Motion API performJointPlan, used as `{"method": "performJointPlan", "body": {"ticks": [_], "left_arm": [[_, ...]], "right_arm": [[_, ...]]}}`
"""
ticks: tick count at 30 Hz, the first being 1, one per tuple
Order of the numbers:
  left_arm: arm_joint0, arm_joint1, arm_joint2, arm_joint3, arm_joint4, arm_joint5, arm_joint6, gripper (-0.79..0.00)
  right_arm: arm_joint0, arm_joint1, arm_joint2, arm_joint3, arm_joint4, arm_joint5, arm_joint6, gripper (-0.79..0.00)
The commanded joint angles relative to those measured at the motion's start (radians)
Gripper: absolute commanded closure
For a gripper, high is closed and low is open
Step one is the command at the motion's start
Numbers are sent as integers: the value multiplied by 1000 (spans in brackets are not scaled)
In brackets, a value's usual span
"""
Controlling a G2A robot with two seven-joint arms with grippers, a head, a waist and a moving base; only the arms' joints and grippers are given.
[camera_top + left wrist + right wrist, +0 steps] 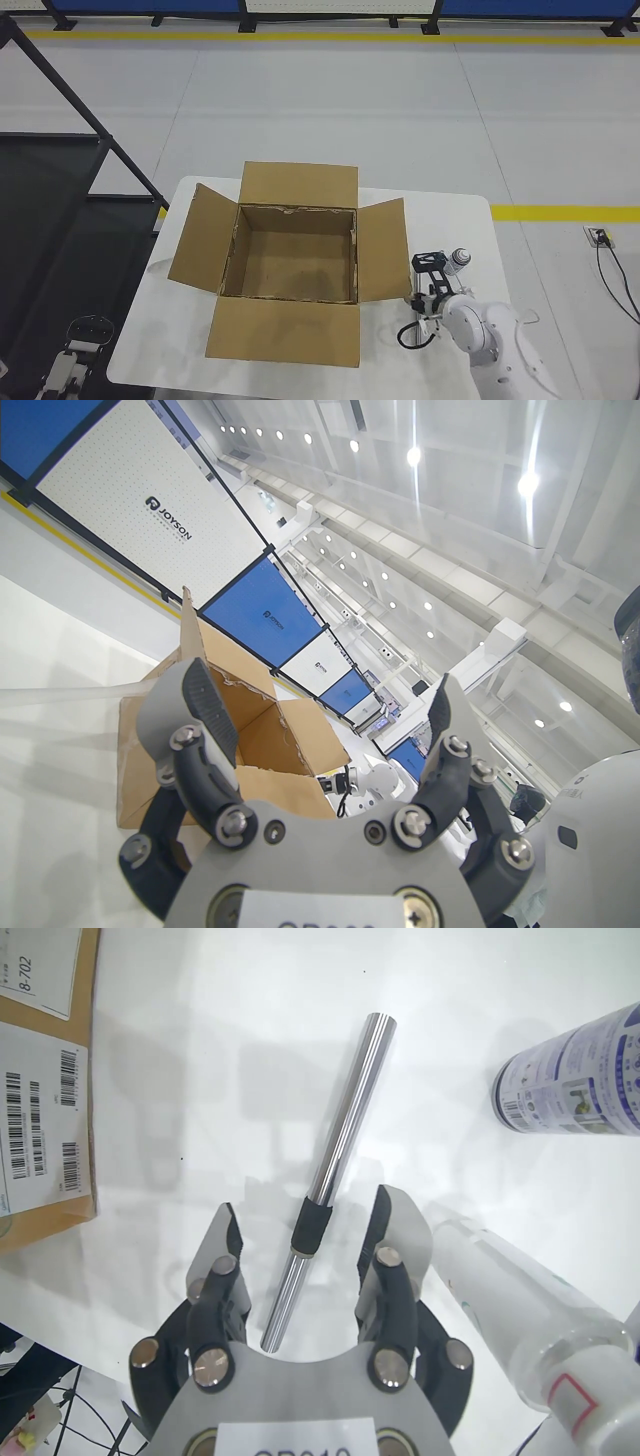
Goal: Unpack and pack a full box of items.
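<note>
Brown cardboard box (285,335) sits mid-table with all four flaps folded out, its inner floor in plain sight.

- Labels: white stickers (40,1093) with barcodes and small print on the flap nearest the right gripper (306,1203). The spray can (570,1083) carries a blue-and-white wrap with a barcode. The clear bottle (500,1278) has a red-outlined square near its white cap.
- Right gripper: fingers spread, low over the table (440,215) just right of the box. A polished metal rod (350,1128) with a black band lies on the table between the fingers. Neither pad touches it. The bottle lies just beside the gripper and the can farther off.
- Left gripper (320,672): fingers wide apart, nothing between them, aimed up past the box.
- Surface: glossy white tabletop.
- Room: pale grey floor with yellow line (320,36), blue and white perforated panels (120,500), white ceiling with round lights.
</note>
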Motion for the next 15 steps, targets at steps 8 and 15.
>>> {"method": "performJointPlan", "body": {"ticks": [8, 15], "left_arm": [[0, 0, 0, 0, 0, 0, 0, -785], [0, 0, 0, 0, 0, 0, 0, -785]], "right_arm": [[14, -1, -31, 2, -52, 57, 42, -372], [31, -4, -52, 32, -60, 65, 55, -354]]}}
